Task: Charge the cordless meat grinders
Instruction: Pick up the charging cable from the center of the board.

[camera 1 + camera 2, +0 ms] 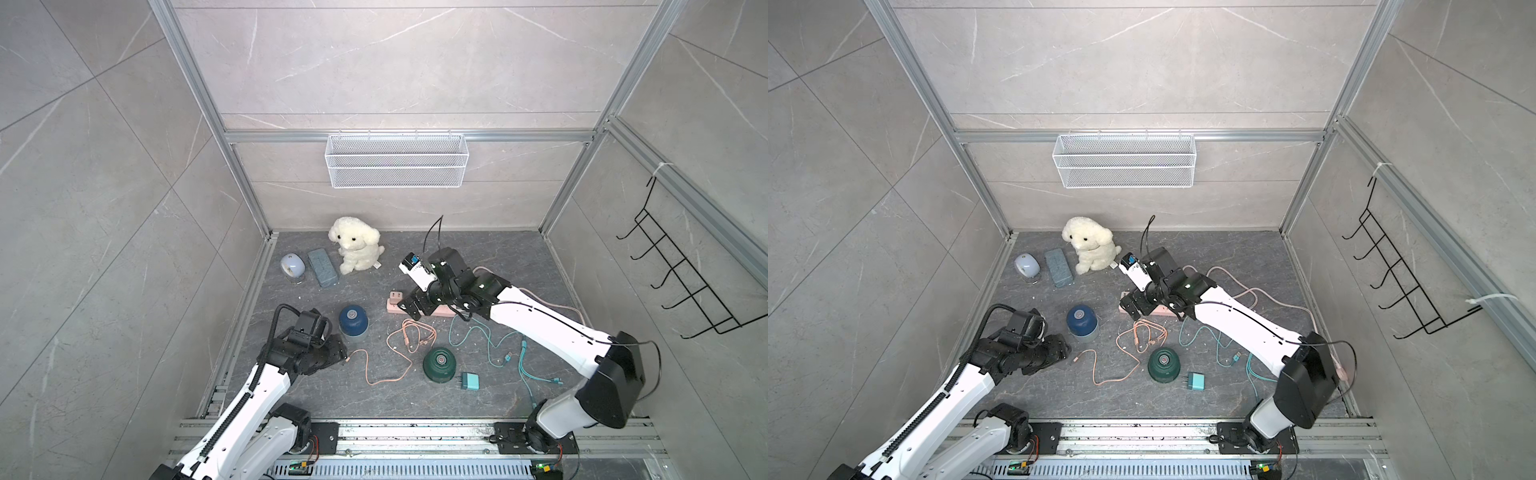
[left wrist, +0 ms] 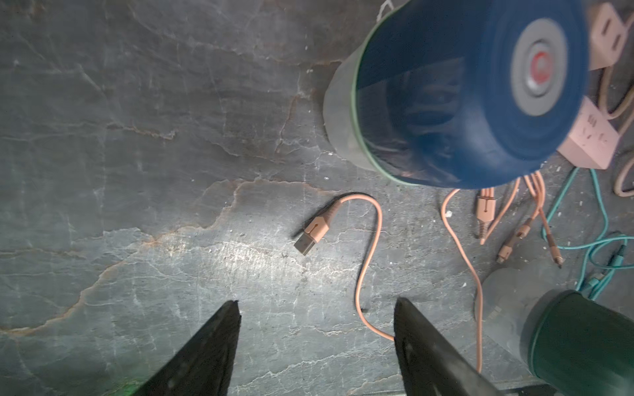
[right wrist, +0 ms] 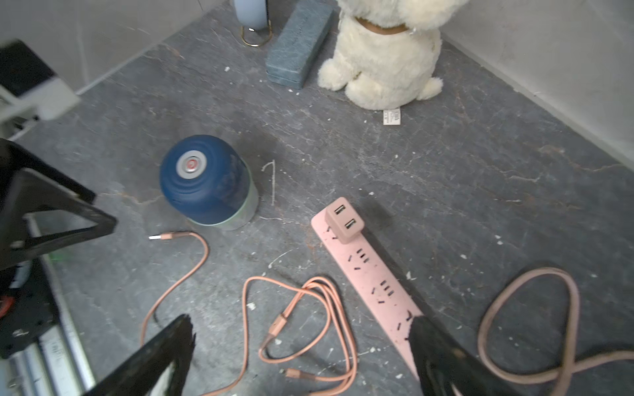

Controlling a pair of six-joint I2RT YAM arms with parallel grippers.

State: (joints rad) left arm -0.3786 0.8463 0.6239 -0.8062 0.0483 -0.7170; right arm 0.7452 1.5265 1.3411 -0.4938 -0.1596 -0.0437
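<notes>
Grey-tiled booth, dark slate tabletop (image 1: 519, 253); navy grinder (image 1: 353, 321) upright near left arm; dark green grinder (image 1: 440, 364) nearer front among loose cables; neither plugged in; left gripper (image 2: 317, 301) jaws apart, empty, aimed at pink cable's USB-A plug (image 2: 305, 241), likely for pickup; right gripper (image 3: 302, 319) jaws wide, empty, over pink power strip (image 3: 370, 274) bearing pink adapter (image 3: 344, 221), probably to steady it.

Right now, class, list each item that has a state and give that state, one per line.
Blue grinder: upright, no cable attached.
Green grinder: upright, no cable attached.
Pink adapter: plugged into strip, ports empty.
Teal adapter: lying loose, unplugged.
Pink cable: loose, USB plug free.
Left gripper: open, empty.
Right gripper: open, empty.
</notes>
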